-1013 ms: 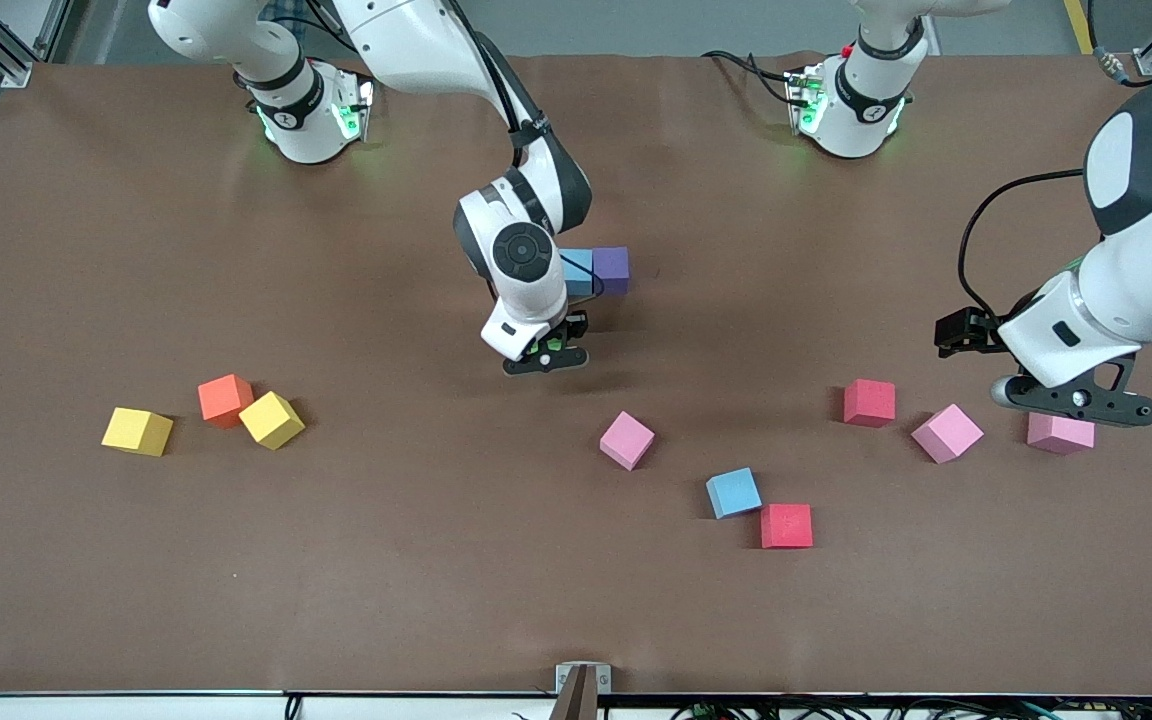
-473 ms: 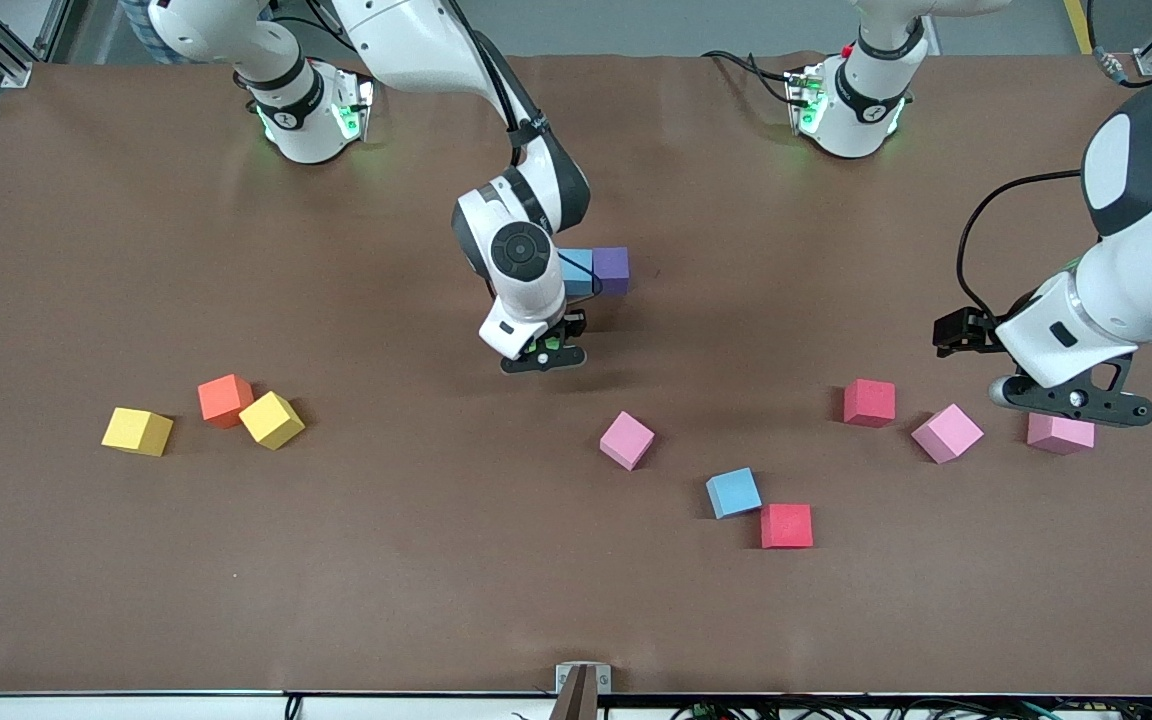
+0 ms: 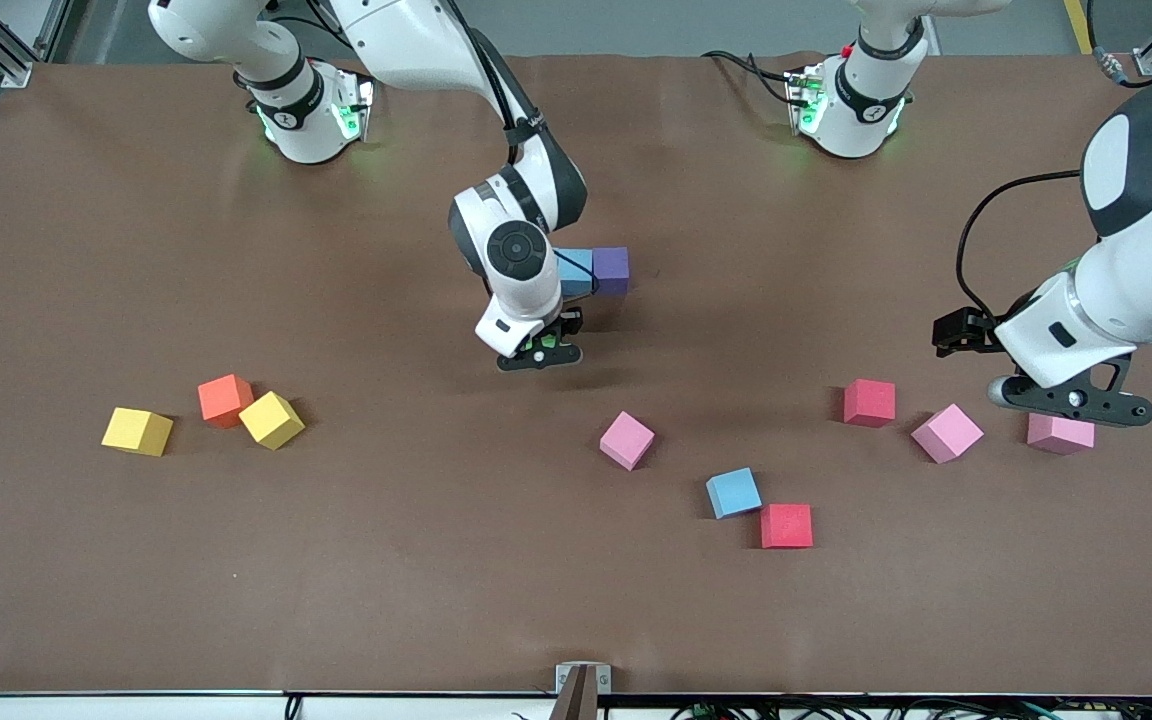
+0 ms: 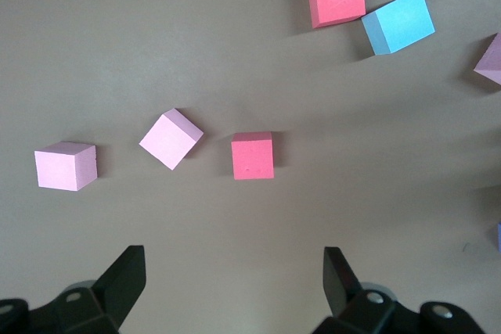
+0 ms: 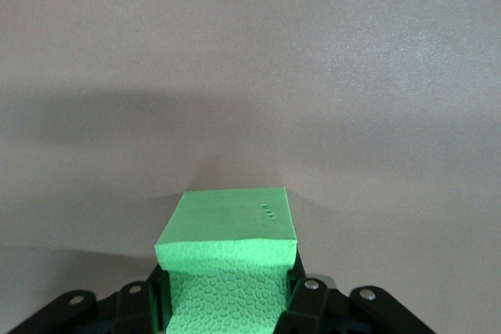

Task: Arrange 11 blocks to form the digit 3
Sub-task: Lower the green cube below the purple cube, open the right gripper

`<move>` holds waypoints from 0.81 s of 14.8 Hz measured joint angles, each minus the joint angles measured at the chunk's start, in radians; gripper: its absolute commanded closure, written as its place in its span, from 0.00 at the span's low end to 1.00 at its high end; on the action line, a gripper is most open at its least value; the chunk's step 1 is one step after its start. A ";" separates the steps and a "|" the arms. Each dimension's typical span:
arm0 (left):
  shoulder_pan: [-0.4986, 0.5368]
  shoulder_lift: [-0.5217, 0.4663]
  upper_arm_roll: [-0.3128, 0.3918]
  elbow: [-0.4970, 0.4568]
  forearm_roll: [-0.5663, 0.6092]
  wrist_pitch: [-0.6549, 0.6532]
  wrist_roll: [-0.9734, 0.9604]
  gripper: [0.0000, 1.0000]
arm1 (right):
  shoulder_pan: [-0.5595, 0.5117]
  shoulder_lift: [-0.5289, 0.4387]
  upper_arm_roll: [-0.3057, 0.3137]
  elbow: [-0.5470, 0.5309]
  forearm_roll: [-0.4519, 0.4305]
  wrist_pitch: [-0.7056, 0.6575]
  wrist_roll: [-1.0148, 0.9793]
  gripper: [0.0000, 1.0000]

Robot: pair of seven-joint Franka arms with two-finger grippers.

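My right gripper [image 3: 539, 355] is shut on a green block [image 5: 227, 228] and hangs low over the table, close beside a touching pair of blocks, one light blue [image 3: 576, 272] and one purple [image 3: 612, 270]. My arm hides part of that pair. Loose on the table lie a bright pink block [image 3: 627, 439], a light blue block [image 3: 733, 492] touching a red one [image 3: 786, 525], another red one [image 3: 869, 402], an orange block [image 3: 225, 399] and two yellow ones [image 3: 271, 419] [image 3: 137, 431]. My left gripper [image 3: 1071, 405] is open with nothing in it, over a pale pink cube [image 3: 1060, 433].
A second pale pink cube [image 3: 947, 432] lies between the red block and the one under my left gripper. The left wrist view shows both pale cubes [image 4: 171, 138] [image 4: 66, 166] and the red block [image 4: 253, 156]. A small bracket [image 3: 582, 678] sits at the table's front edge.
My right gripper has shifted slightly, still holding the green block. My left gripper has hardly moved.
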 measured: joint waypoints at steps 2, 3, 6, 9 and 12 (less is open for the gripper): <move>0.000 0.000 0.000 0.000 0.000 0.000 0.000 0.00 | 0.000 0.000 0.000 0.000 0.000 0.000 0.009 0.79; 0.000 0.000 0.000 0.000 0.000 0.000 0.000 0.00 | 0.000 0.000 0.000 -0.001 0.000 0.000 0.021 0.79; -0.001 0.000 0.000 -0.001 0.000 0.000 0.000 0.00 | 0.000 -0.001 0.000 -0.002 0.000 0.000 0.041 0.79; -0.002 0.000 -0.001 -0.002 0.000 0.000 0.000 0.00 | 0.000 -0.001 0.000 -0.002 0.000 0.000 0.045 0.79; -0.002 0.000 -0.001 -0.003 0.000 0.000 0.000 0.00 | 0.000 -0.001 0.000 -0.002 0.000 0.000 0.046 0.56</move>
